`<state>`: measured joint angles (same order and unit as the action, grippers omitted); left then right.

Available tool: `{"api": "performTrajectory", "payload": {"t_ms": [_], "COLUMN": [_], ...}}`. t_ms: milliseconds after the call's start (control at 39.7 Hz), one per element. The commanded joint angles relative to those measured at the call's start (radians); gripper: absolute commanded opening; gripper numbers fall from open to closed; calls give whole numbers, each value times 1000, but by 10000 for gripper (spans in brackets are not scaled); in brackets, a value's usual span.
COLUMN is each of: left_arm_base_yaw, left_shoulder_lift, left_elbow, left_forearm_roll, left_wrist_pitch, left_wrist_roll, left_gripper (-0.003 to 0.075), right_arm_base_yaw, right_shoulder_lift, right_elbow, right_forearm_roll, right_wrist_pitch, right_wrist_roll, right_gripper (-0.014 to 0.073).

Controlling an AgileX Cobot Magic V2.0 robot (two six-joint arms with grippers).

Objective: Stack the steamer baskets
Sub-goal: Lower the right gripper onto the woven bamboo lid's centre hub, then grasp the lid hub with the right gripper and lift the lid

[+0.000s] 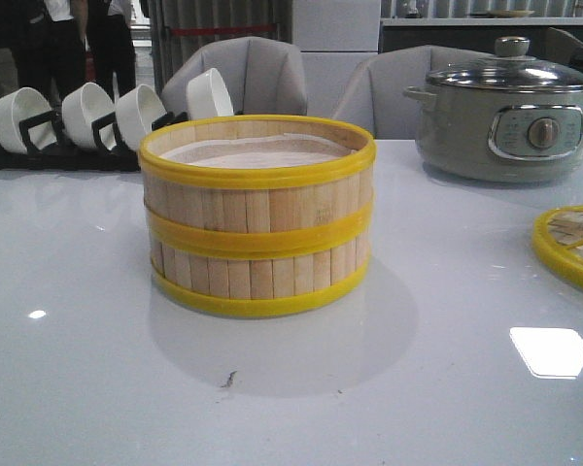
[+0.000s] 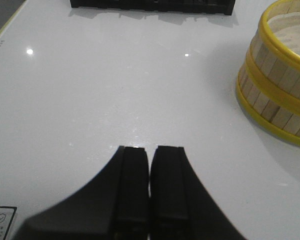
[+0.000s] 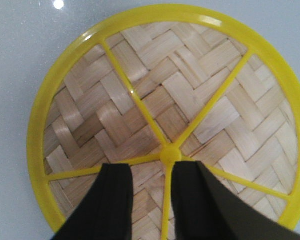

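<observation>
Two steamer baskets stand stacked at the table's middle: the upper basket with a white paper liner sits on the lower basket. The stack also shows in the left wrist view. My left gripper is shut and empty over bare table, apart from the stack. My right gripper is open above a round woven bamboo lid with a yellow rim and spokes. One spoke runs between its fingers, near the lid's hub. Neither gripper shows in the front view.
The woven lid lies at the table's right edge. A grey-green electric pot with a glass lid stands at the back right. A black rack of white bowls stands at the back left. Grey chairs stand behind the white table.
</observation>
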<state>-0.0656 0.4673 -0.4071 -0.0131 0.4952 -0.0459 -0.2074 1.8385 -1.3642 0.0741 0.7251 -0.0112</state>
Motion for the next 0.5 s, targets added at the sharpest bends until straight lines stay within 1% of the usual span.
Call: {"api": "performTrajectory", "payload": {"t_ms": [0, 478], "left_arm_base_yaw": [-7, -7], "left_shoulder_lift": [2, 2], "left_elbow": [-27, -27], "left_forearm_roll": [-1, -1], "left_wrist_pitch": [-79, -79], "left_wrist_roll": [-7, -7], "left_gripper": [85, 85], "right_arm_base_yaw": [-5, -10], "right_shoulder_lift": [-31, -11], "right_elbow": [-36, -36], "right_forearm_roll": [-9, -13], "right_wrist_pitch": [-40, -82], "right_wrist_roll": [1, 1], "right_gripper": [319, 319]}}
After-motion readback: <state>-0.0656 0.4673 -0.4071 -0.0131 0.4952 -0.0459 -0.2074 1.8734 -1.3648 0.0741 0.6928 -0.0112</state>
